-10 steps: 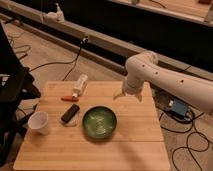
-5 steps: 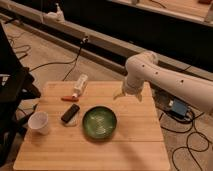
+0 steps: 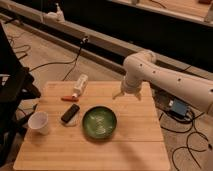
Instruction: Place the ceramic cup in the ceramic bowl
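Note:
The white ceramic cup (image 3: 39, 122) stands upright near the left edge of the wooden table (image 3: 135, 145). The dark-green ceramic bowl (image 3: 99, 122) sits near the table's middle, to the right of the cup, and holds nothing. My gripper (image 3: 127, 93) hangs from the white arm over the table's far right part, above and to the right of the bowl and far from the cup. It holds nothing that I can see.
A slim white bottle (image 3: 79, 85) lies at the table's back left. A small red object (image 3: 68, 98) and a black rectangular object (image 3: 70, 113) lie between bottle and bowl. A blue box (image 3: 178, 107) and cables lie on the floor at right.

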Tool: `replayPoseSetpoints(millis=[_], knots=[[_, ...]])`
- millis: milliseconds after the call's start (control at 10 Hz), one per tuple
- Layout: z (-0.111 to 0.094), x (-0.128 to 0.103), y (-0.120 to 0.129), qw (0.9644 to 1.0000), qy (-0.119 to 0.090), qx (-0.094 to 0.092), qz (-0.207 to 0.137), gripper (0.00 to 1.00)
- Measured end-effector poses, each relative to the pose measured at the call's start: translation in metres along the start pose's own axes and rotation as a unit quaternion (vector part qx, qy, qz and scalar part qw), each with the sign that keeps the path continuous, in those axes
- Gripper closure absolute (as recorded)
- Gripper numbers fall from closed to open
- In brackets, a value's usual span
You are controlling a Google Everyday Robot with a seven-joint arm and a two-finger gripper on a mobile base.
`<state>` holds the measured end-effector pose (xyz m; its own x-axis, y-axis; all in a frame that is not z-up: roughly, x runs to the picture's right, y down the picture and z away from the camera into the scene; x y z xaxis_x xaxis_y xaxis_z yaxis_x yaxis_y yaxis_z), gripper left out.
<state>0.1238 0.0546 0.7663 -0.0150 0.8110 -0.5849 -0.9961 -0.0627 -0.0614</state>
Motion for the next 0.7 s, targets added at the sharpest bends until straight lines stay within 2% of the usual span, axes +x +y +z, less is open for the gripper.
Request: replayPoseSetpoints(millis=[200, 400, 500, 700], knots=[[0.009, -0.001, 0.011, 0.9999, 0.009, 0.007, -0.010, 0.20], [0.018, -0.005, 0.036, 0.9995, 0.018, 0.004, -0.025, 0.20], [0.022, -0.009, 0.052, 0.9992, 0.020, -0.002, -0.033, 0.20], [0.024, -0.018, 0.097, 0.9979, 0.021, -0.031, -0.052, 0.20]])
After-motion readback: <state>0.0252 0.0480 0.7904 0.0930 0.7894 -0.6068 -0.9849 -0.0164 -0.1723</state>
